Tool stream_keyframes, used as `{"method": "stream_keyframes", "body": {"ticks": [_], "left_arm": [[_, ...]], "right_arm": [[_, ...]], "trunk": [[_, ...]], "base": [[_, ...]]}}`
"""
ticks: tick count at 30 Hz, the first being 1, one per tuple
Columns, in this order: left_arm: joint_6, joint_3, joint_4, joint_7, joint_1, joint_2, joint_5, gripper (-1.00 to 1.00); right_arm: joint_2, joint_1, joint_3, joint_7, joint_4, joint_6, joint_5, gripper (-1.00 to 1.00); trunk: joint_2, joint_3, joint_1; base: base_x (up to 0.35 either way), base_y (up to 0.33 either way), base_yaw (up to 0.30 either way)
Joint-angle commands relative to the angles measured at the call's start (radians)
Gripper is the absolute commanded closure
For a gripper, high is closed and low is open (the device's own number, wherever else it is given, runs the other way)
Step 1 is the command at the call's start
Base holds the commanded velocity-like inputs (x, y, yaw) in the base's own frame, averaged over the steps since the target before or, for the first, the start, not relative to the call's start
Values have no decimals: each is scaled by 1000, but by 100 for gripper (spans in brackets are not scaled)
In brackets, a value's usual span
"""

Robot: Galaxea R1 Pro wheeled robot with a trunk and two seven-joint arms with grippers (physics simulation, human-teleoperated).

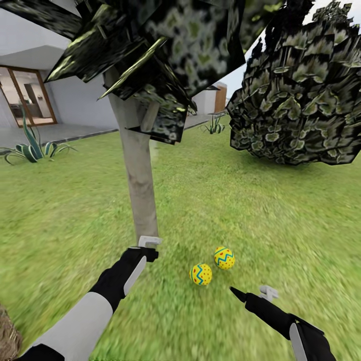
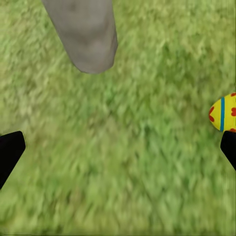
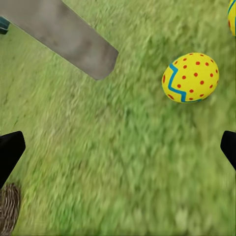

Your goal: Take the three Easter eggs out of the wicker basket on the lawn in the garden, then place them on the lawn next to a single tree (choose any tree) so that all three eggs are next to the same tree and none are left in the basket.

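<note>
Two small, smooth, bright yellow eggs lie on the mottled green lawn (image 1: 240, 200) just beside the foot of a tree with a thick, smooth, pale grey trunk (image 1: 138, 185): one yellow egg with blue zigzags and red dots (image 1: 200, 274) nearer the robot, and a second yellow egg with red dots and a blue zigzag band (image 1: 224, 257) just past it, the two close together but not touching. In the right wrist view the dotted egg (image 3: 191, 77) rests on blurred, streaky grass with the grey trunk (image 3: 69, 37) slanting down to its left, and a yellow sliver of another egg (image 3: 232, 17) shows at the frame edge. The left wrist view catches the rounded base of the trunk (image 2: 88, 34) meeting the grass and part of a yellow egg with a blue stripe and red marks (image 2: 223, 113) at the edge. The left pincer (image 1: 149, 242) hovers at the trunk's base, its black fingers spread wide with nothing between them; the right pincer (image 1: 253, 293) hangs low over the grass near the eggs, likewise spread apart and empty. A patch of brown open-weave wicker basket (image 3: 7, 209) shows at the corner of the right wrist view, its contents hidden. Dark, angular, pale-speckled foliage (image 1: 165, 55) hangs overhead; a second dense leafy mass (image 1: 301, 100) stands to the right. Beyond lie a grey paved patio (image 1: 55, 133), a spiky striped green plant (image 1: 32, 148) and a white house wall with a wood-framed glass door (image 1: 27, 95)
</note>
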Motion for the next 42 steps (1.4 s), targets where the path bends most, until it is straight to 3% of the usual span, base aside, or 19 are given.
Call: {"method": "stream_keyframes", "body": {"ticks": [1,26,42], "left_arm": [[3,-3,-1,9,-1,1,10,-100],[3,2,-3,8,-1,1,16,-100],[3,2,-2,8,-1,1,18,-100]], "right_arm": [[1,-1,-3,2,-1,9,-6,-100],[5,-1,0,-23,-1,15,-6,-100],[7,-1,3,-33,-1,15,-4,-100]], "trunk": [[7,1,-4],[182,51,-100],[294,83,-161]], "base": [[-43,22,154],[-251,155,162],[-94,43,160]]}}
